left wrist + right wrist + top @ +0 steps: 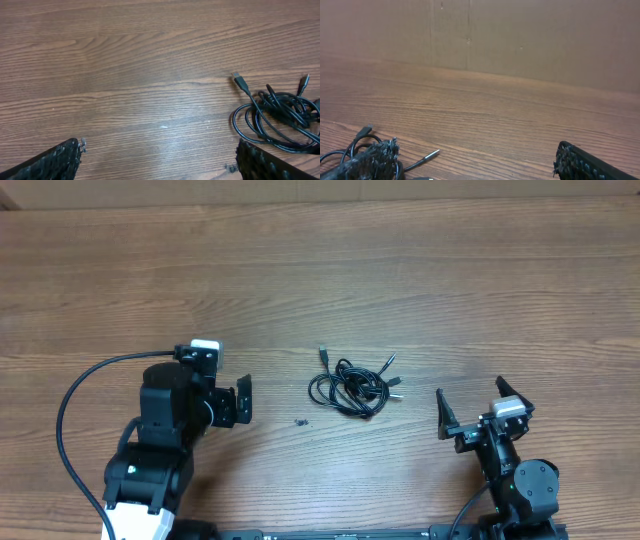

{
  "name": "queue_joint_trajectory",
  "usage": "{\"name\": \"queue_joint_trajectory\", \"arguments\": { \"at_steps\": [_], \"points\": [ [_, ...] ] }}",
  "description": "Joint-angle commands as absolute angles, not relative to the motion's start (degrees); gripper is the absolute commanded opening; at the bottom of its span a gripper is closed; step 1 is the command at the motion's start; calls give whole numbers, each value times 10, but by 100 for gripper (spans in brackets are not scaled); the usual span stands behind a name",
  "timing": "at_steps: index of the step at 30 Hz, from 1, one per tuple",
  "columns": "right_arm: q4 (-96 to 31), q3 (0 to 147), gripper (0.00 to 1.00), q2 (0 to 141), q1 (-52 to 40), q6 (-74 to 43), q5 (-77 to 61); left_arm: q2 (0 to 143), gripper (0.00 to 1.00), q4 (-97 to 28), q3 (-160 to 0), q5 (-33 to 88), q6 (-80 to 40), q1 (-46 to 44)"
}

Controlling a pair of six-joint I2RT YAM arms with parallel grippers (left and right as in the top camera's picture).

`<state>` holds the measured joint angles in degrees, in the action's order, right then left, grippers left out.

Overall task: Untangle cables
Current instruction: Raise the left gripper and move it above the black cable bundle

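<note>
A small tangle of thin black cables (352,387) lies on the wooden table, midway between my two arms. One plug end (323,352) sticks out at its upper left. My left gripper (222,404) sits to the left of the tangle, open and apart from it. In the left wrist view the cables (280,112) lie just beyond the right finger (260,162), and nothing sits between the fingers of this gripper (159,160). My right gripper (478,408) is open to the right of the tangle. In its view the gripper (475,160) is empty; the cables (355,142) and a silver-tipped plug (431,155) lie by the left finger.
A thick black arm cable (68,420) loops out to the left of the left arm. A small dark speck (300,421) lies on the wood near the tangle. A brown wall (520,35) stands at the table's far edge.
</note>
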<state>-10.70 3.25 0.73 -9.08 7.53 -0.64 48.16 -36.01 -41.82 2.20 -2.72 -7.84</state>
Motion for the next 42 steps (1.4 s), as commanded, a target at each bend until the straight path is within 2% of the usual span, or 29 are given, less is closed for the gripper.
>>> {"name": "queue_joint_trajectory", "arguments": {
  "at_steps": [1,28,42],
  "points": [
    [-103,30,100,2,-89,76,-8,501,99,-368,-454,29,-7,-75],
    [-103,30,100,2,-89,76,-8,704,100,-493,-594,30,14,-76],
    [-103,30,100,2,-89,76,-8,719,100,-492,-594,28,13,-79]
  ]
}}
